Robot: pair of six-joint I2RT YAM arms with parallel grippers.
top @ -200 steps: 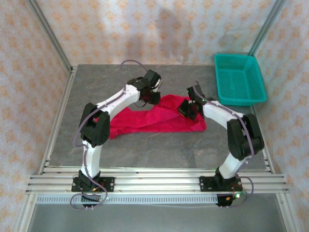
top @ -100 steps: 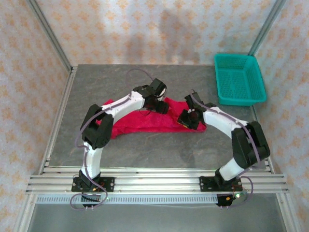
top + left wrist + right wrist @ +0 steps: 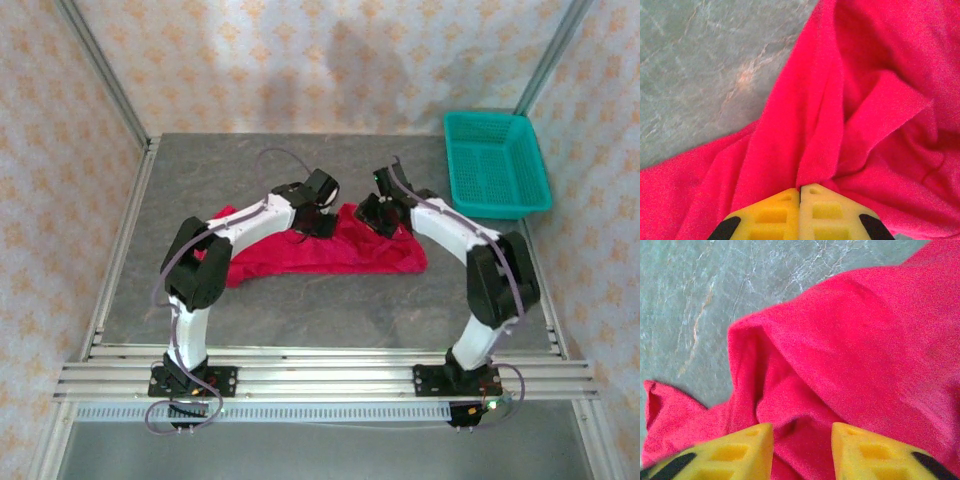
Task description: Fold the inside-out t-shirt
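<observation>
— Moved the right gripper (image 3: 377, 218) off the near hem of the t-shirt (image 3: 300, 255) to its far edge, closer to the left gripper. Barely shifted the left gripper (image 3: 318, 222).

— Lie of the cloth?

— Spread as a long red band on the table (image 3: 300, 310), left of the basket and nearer the arm bases than it. Long axis side to side, one end toward the basket's near left corner.

— And the grips?

— Left: fingers (image 3: 770, 215) pressed together on a raised fold, so clamped on the cloth. Right: fingers (image 3: 740, 450) parted, red fabric between and below, nothing pinched.

— Which way from the tools to the cloth?

— Straight beneath and ahead of both wrists. Both set on the far edge, near each other around the middle of the band, right one on the basket side. Probably best to close the right on that edge before any lift or drag toward the bases. Otherwise pulling from one point only and likely skewing the band.

— Poses?

— Both reaching out from the bases, elbows bowed outward, forearms angled in toward each other, wrists tipped down onto the fabric.
</observation>
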